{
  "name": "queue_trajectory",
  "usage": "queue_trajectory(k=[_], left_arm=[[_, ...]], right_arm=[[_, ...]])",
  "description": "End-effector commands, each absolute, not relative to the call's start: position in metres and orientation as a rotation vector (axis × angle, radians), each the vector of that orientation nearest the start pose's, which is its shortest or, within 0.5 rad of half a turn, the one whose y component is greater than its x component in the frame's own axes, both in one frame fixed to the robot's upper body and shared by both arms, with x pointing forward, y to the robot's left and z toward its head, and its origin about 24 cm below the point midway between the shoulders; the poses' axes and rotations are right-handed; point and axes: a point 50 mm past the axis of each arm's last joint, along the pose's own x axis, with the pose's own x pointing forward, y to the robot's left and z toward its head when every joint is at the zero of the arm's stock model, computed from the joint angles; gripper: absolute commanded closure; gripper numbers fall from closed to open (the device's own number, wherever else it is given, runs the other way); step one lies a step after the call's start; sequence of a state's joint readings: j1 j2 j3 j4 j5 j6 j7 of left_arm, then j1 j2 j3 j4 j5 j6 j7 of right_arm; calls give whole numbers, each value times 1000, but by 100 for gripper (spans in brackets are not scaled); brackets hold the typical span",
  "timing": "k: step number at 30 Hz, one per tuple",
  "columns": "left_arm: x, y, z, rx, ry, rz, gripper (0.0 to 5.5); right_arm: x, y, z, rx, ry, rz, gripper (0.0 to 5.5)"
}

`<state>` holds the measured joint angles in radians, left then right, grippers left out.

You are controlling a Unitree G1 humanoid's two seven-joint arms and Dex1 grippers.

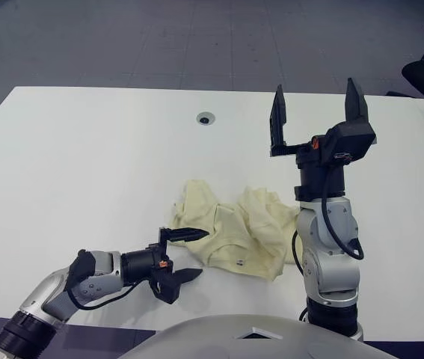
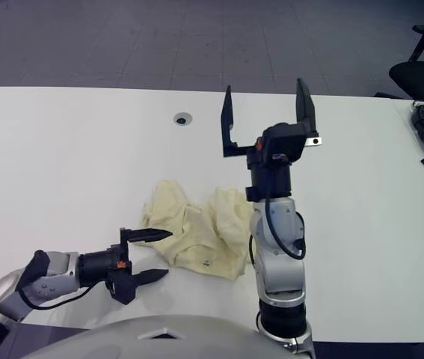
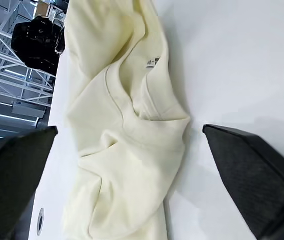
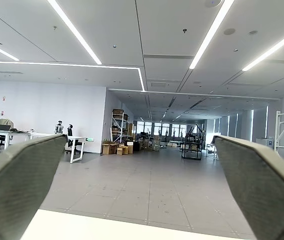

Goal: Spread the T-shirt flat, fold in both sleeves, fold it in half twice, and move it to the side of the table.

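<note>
1. A pale yellow T-shirt [image 1: 230, 228] is seen crumpled, neckline showing, near the white table's [image 1: 84, 164] front edge.
2. The left gripper [image 1: 203, 254] is held spread and empty, just beside it.
3. The right gripper [image 1: 316, 86] is raised upright, spread, empty.

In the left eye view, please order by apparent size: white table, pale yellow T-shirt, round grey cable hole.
1. white table
2. crumpled pale yellow T-shirt
3. round grey cable hole, clearly smallest though farther away

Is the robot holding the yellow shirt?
No, the T-shirt lies crumpled on the table; the left gripper and right gripper are open.
</note>
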<state>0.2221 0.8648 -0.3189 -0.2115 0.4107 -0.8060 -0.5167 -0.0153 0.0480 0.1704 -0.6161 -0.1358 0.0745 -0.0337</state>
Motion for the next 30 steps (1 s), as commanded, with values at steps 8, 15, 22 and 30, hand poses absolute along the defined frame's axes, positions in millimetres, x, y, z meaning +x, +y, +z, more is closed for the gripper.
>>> queue_trajectory(k=[8,15,22,30], left_arm=[[148,167,52,1167,-362,-1337,10],[157,183,52,1268,-306,-1317,10],[167,199,57,1352,-272,-1292,10],[167,189,49,1364,-276,-1307,10]], right_arm=[[219,-110,179,-25,-575,84,12],[219,-109,180,-23,-577,86,12],[219,-109,181,-23,-576,86,12],[218,-110,181,-24,-576,83,12]])
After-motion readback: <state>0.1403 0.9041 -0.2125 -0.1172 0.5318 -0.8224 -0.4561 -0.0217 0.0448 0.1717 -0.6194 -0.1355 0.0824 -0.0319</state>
